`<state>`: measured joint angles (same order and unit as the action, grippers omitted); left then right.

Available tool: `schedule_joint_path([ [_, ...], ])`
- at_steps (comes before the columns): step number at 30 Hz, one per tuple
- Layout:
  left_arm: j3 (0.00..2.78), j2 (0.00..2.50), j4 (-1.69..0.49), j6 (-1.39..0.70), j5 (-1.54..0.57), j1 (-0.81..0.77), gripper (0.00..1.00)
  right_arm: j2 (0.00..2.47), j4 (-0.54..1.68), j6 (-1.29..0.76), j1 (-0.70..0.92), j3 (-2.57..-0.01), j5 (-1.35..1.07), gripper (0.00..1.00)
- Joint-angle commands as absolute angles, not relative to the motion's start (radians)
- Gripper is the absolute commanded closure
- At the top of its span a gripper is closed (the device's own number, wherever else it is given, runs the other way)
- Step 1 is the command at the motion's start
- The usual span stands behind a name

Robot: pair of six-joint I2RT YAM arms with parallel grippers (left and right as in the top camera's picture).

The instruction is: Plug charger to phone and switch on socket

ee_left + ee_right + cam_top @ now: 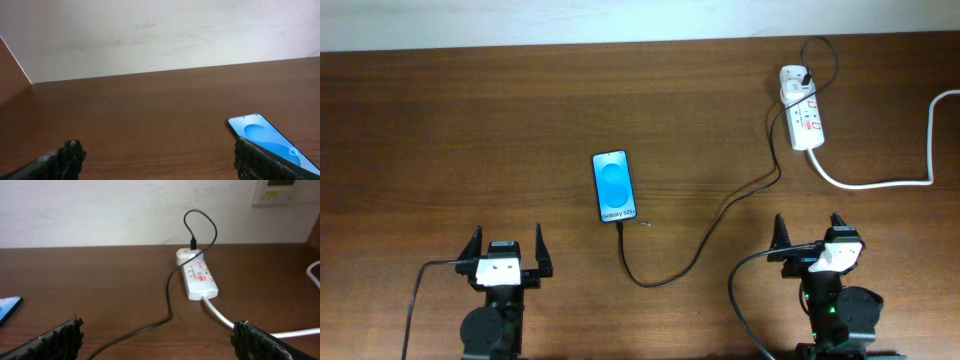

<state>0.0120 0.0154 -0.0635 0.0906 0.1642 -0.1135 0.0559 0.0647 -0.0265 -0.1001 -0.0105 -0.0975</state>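
1. The left fingers (472,246) and the right fingers (781,233) were held spread.
2. The phone (615,186) was laid mid-table (470,130), screen lit.
3. The charger (705,235) was led from the socket (803,110) to the phone's near edge.

We log the phone (614,187) lying flat near the middle of the table (470,130), with the socket (804,112) well apart at far right. The charger (720,215) runs from the socket's far end to the phone's near edge. A thick cord (880,183) leaves the socket's near end rightward.
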Motion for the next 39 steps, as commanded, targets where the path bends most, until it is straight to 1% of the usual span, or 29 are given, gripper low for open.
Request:
schedule_joint_path([
  [1,0.009,0.005,-0.068,0.11,0.153,-0.109,0.01,0.077,0.071,-0.035,-0.091,-0.006,-0.093,0.02],
  [5,0.009,0.005,-0.068,0.11,0.153,-0.094,0.01,0.086,0.071,-0.035,-0.091,-0.006,-0.093,0.02],
  [13,0.009,0.005,-0.068,0.11,0.153,0.032,0.01,0.086,0.072,-0.035,-0.091,-0.006,-0.093,0.02],
  [24,0.009,0.004,-0.068,0.11,0.153,0.036,0.01,0.004,0.065,-0.035,-0.092,-0.006,-0.093,0.02],
  [39,0.009,0.004,-0.068,0.11,0.153,0.074,0.01,0.004,0.071,-0.035,-0.087,-0.006,-0.093,0.02],
])
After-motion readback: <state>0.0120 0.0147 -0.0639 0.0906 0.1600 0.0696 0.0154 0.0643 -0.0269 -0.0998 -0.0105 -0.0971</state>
